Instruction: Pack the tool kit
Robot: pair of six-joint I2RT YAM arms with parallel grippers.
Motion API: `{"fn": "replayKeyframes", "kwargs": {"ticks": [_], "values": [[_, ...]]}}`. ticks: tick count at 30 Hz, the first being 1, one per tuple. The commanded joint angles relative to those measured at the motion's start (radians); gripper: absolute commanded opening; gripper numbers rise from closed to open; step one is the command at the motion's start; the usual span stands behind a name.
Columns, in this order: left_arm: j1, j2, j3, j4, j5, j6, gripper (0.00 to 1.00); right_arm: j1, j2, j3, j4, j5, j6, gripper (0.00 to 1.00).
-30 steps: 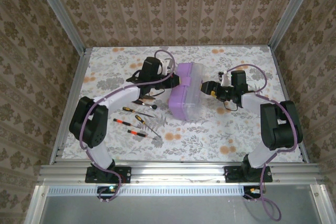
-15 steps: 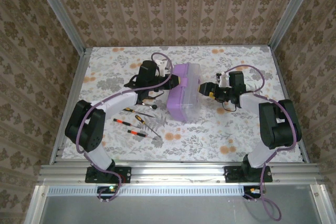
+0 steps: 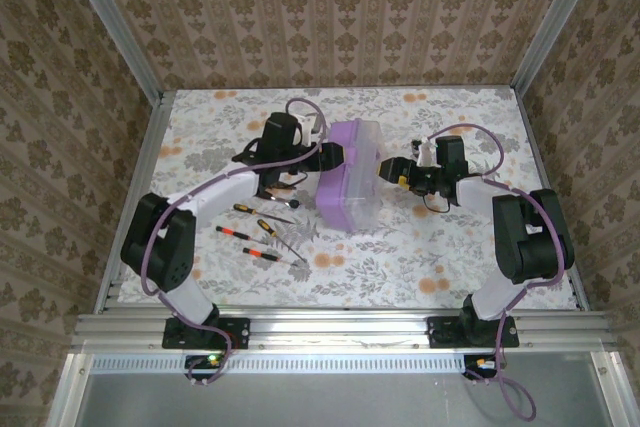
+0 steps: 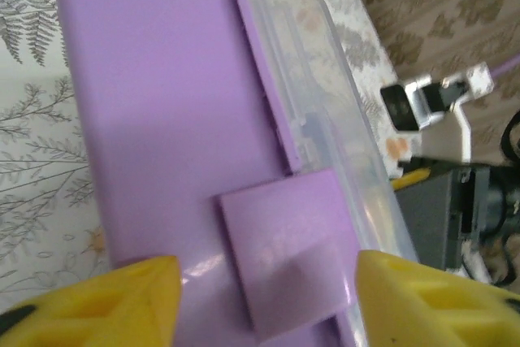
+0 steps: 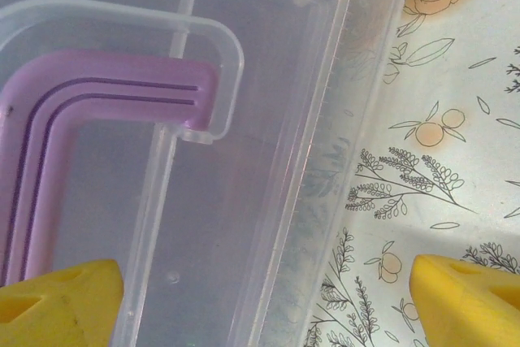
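I can't make out what's inside the purple box (image 3: 350,182) on the table (image 3: 430,257); the lid (image 5: 268,119) is cloudy. My left hand (image 4: 268,270) gapes at its latch (image 4: 284,241) and my right hand (image 5: 266,270) gapes over the lid, both empty. Loose screwdrivers (image 3: 250,232) lie to its left.

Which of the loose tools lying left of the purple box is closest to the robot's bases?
The orange-and-black tool at the bottom of the cluster in the top view. The other tools all lie farther back.
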Motion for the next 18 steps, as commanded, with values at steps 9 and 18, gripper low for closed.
{"fn": "replayKeyframes", "kwargs": {"ticks": [9,18], "values": [[0.01,-0.006,0.083,-0.207,0.039,0.08,0.73,0.005,0.017,0.035,-0.007,-0.029,-0.013,0.92],[0.019,0.053,0.286,-0.458,0.065,0.166,0.74,0.005,0.009,0.107,-0.062,-0.004,-0.025,0.93]]}}
